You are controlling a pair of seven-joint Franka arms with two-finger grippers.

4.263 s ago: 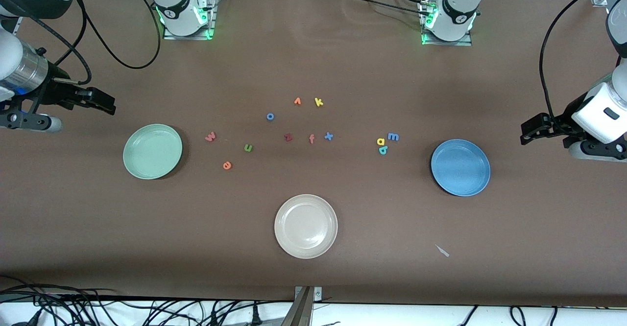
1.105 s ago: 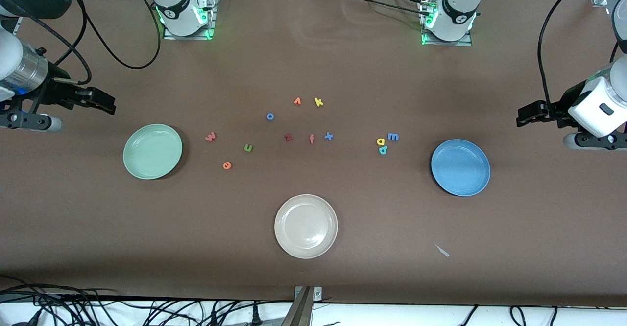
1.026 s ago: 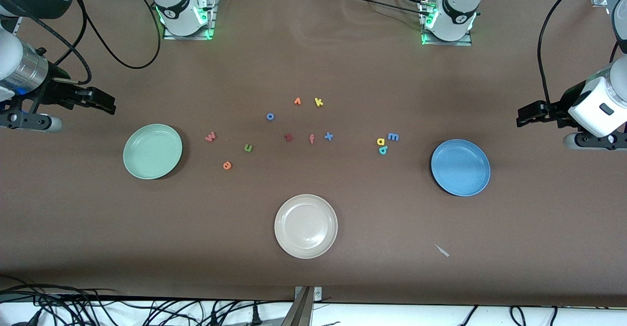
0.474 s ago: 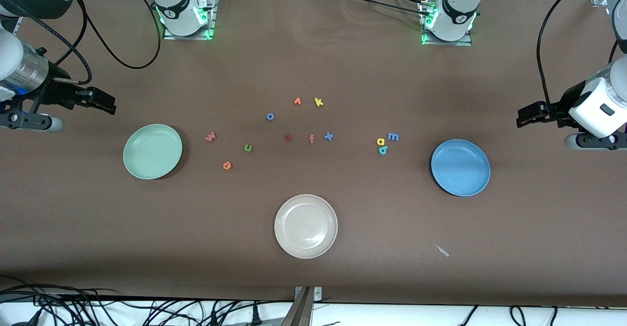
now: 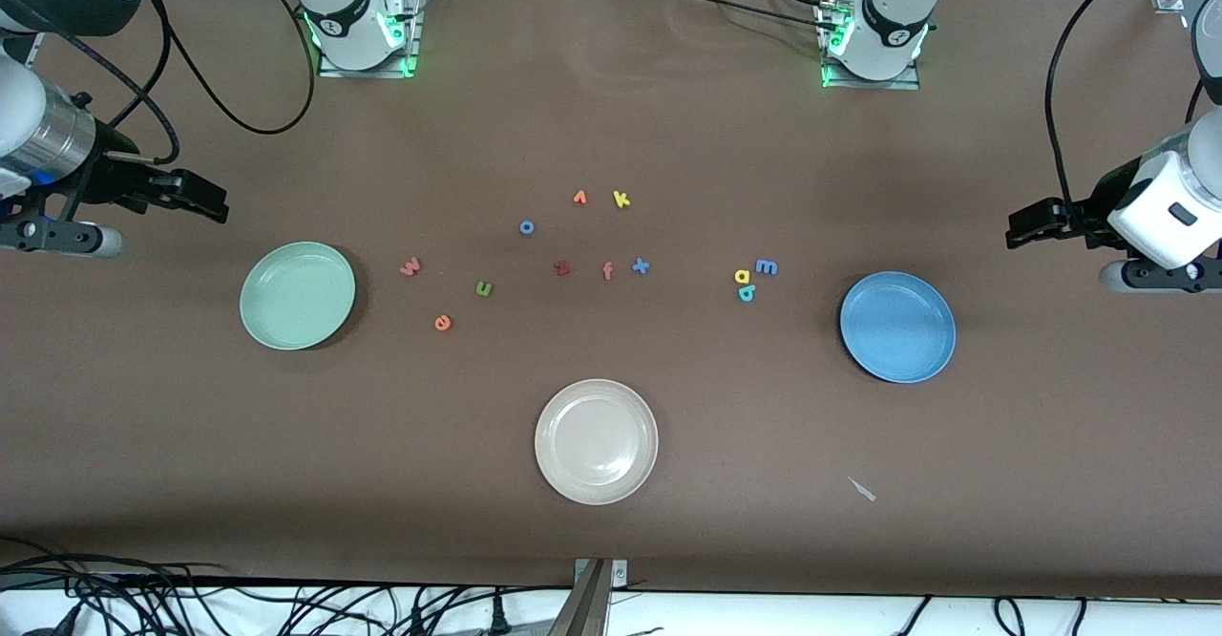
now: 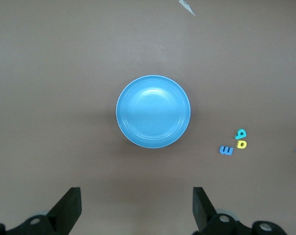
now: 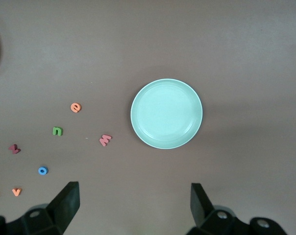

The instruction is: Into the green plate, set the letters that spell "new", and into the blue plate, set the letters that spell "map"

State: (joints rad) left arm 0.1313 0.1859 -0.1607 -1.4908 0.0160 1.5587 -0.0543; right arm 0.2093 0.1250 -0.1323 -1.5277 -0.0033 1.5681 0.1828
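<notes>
The pale green plate (image 5: 297, 294) (image 7: 166, 113) lies empty toward the right arm's end. Beside it are the pink w (image 5: 410, 266) (image 7: 105, 140), green n (image 5: 484, 287) (image 7: 57, 130) and orange e (image 5: 442, 322) (image 7: 76, 107). The blue plate (image 5: 897, 326) (image 6: 153, 111) lies empty toward the left arm's end, with the blue m (image 5: 766, 266) (image 6: 226, 150), yellow a (image 5: 742, 276) (image 6: 241, 144) and teal p (image 5: 746, 292) (image 6: 241, 133) clustered beside it. My right gripper (image 5: 196, 199) (image 7: 133, 192) hangs open over bare table beside the green plate. My left gripper (image 5: 1031, 225) (image 6: 136, 196) hangs open beside the blue plate.
A cream plate (image 5: 596, 440) sits nearest the front camera, mid-table. Other letters lie in the middle: blue o (image 5: 526, 226), orange v-like letter (image 5: 579, 198), yellow k (image 5: 621, 199), dark red z (image 5: 561, 267), salmon f (image 5: 607, 271), blue x (image 5: 641, 265). A small scrap (image 5: 862, 489) lies near the blue plate.
Since the earliest frame the left gripper has shifted slightly toward the robots' bases. Over the last second nothing has visibly moved.
</notes>
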